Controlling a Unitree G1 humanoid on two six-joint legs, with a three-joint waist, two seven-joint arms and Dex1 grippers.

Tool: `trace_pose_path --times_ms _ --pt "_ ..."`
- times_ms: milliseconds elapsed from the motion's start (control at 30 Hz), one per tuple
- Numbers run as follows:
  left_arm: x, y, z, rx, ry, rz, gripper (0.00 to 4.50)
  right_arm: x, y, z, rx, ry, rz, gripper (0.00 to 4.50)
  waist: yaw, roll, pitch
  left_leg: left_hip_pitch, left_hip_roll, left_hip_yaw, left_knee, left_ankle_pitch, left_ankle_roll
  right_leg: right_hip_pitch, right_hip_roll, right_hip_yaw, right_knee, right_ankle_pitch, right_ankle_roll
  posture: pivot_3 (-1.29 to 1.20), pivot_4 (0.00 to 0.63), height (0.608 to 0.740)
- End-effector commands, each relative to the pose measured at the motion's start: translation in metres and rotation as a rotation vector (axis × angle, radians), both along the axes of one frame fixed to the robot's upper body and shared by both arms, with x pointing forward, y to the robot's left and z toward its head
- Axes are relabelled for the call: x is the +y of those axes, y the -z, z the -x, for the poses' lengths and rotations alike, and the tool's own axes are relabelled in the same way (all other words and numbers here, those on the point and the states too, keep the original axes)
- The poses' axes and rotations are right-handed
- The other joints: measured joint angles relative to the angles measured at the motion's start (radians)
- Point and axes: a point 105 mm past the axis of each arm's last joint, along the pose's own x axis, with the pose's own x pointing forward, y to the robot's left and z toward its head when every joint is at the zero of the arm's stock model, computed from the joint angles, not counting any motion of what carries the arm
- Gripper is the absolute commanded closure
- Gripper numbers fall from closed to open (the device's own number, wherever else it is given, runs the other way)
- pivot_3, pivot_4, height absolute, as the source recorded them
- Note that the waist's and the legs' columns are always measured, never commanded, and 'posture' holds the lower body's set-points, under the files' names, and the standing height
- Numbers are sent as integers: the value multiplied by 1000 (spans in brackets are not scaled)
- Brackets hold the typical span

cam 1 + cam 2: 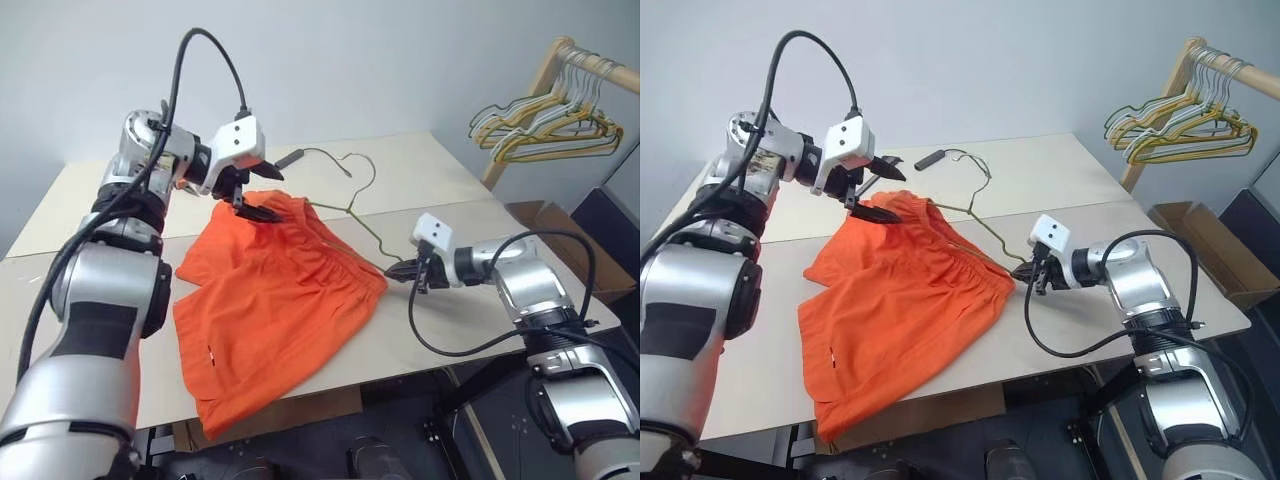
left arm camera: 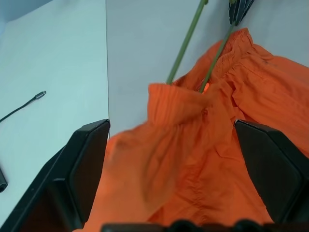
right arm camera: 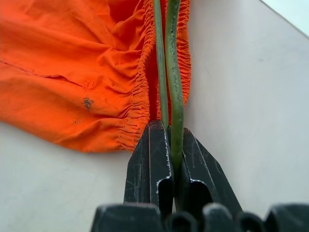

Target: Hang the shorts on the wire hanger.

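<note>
a plain pale grey-blue wall point(image 1: 400, 60) fills the upper part of the frame, evenly lit. below it stands a pale beige counter point(image 1: 420, 170) made of two tops pushed together, a seam running across between them. at the upper right a light wooden rack point(image 1: 545, 75) carries a bunch of yellow, grey and white hangers point(image 1: 545, 125). an open cardboard box point(image 1: 600, 270) sits at the right edge below the rack, and dark flooring point(image 1: 490, 420) shows at the lower right.
</note>
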Motion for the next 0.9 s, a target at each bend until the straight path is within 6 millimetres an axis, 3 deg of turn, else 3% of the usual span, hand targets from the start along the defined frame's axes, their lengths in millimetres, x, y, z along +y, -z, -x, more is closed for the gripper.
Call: trace_pose_path --times_ms 33,100,200,567,600,900 --pt "-4 -8 2 -12 38 -44 19 7 -23 0 -95 -40 0 4500 -1 0 0 0 0 0 0 0 0 0 0 0 0 0 0 -133 0 740" --pt "-4 -3 3 3 38 -66 19 7 -24 0 -109 -49 16 4500 -2 0 0 0 0 0 0 0 0 0 0 0 1 0 0 -135 0 740" --pt "-4 0 4 24 44 -80 647 8 -25 2 -119 -58 25 4500 -3 0 0 0 0 0 1 0 0 0 0 0 1 0 0 -137 0 740" --pt "-2 10 0 23 8 -111 4309 15 -32 9 -204 -119 40 4500 -3 0 0 0 0 0 5 -1 1 0 0 0 6 -1 1 -142 0 740" --pt "-2 10 -1 23 4 -107 4477 15 -32 10 -209 -123 42 4500 -3 0 0 -1 0 0 7 -1 2 0 0 0 6 -1 2 -142 0 740" --pt "0 15 -3 4 -10 -122 4477 20 -40 11 -268 -142 21 4500 -5 0 0 -1 0 0 8 -1 2 0 0 0 7 -1 2 -144 0 740"
